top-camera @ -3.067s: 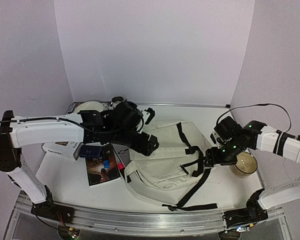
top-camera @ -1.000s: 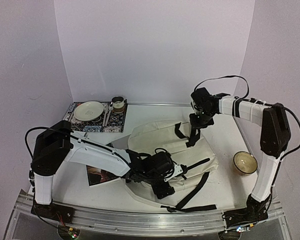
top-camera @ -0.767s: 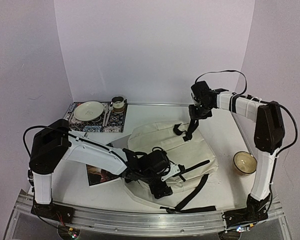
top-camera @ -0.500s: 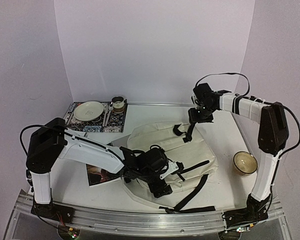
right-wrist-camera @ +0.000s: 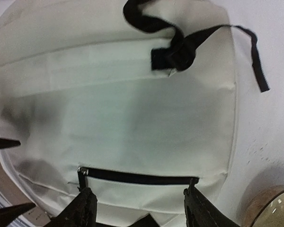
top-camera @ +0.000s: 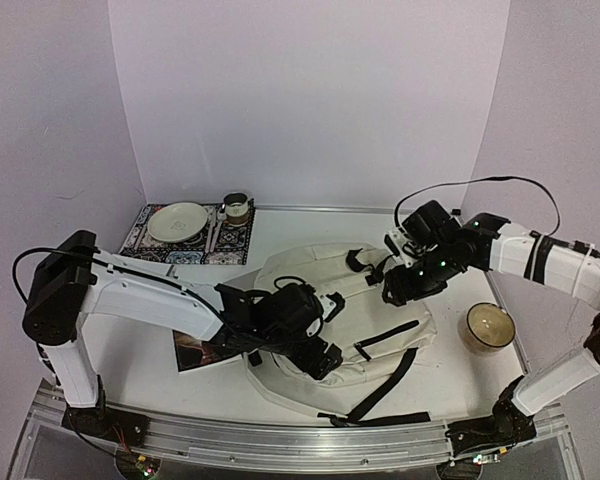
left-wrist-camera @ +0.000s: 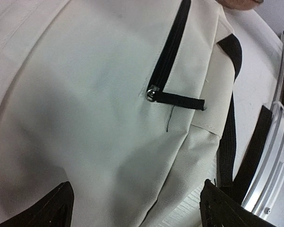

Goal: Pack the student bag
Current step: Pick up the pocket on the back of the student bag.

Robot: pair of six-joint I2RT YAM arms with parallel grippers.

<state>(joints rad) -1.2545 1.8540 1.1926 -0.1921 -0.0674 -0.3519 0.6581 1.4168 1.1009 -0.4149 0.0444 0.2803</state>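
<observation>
While the cream backpack (top-camera: 365, 310) lies flat at the middle of the worktop (top-camera: 310, 225), an arm reaches over it from each side. The left jaws stand wide apart close over its 7 o'clock part, with a black zipper (left-wrist-camera: 168, 52) ahead of them. The right jaws, also apart and holding nothing, hang over its 2 o'clock edge. A bowl (top-camera: 490, 325) sits at the backpack's 3 o'clock.

Left arm (top-camera: 150, 295): stretched out low from the left side toward the middle.
Left claw (top-camera: 318, 357): tipped downward, its two fingers (left-wrist-camera: 54, 208) spread very wide.
Right arm (top-camera: 540, 255): bent at the elbow, reaching in from the right side.
Right claw (top-camera: 395, 290): tipped downward, both fingers (right-wrist-camera: 83, 210) apart.
</observation>
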